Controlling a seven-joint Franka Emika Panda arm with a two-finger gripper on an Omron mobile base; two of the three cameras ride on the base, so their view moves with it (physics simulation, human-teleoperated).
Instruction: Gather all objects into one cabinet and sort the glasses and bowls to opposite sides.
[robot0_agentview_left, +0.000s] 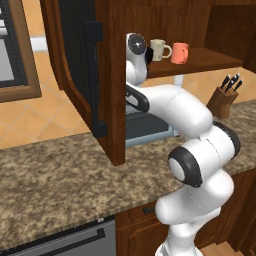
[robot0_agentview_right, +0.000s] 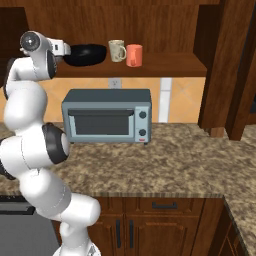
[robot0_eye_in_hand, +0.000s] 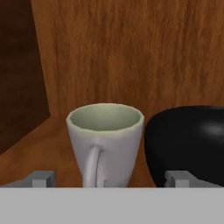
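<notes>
On the cabinet shelf, the tableware stands in a row. From the right base view, the black bowl sits at the left end, the cream mug near its right side, and the orange-red cup just beside that mug. The gripper is at shelf level next to the bowl. Its jaws stand wide open and hold nothing. In the hand view a whitish mug, handle toward the camera, stands between the two fingertips, with the bowl touching or nearly touching it on one side.

Step in hand, as judged: the arm is either lining up on this mug or letting go of it; the frames do not settle which. If a grasp is intended, the next move calls for a short advance and a closing on the mug body, with care that the finger on the bowl side does not push the bowl. Sorting is not finished, since mugs and bowl stand close together rather than at opposite sides.

View differences: the left base view shows the open mesh door with its black handle, and a knife block on the counter; there the bowl is hidden behind the arm. The right base view shows the bowl plainly, plus a toaster oven under the shelf. The hand view alone shows the whitish mug between the jaws.
</notes>
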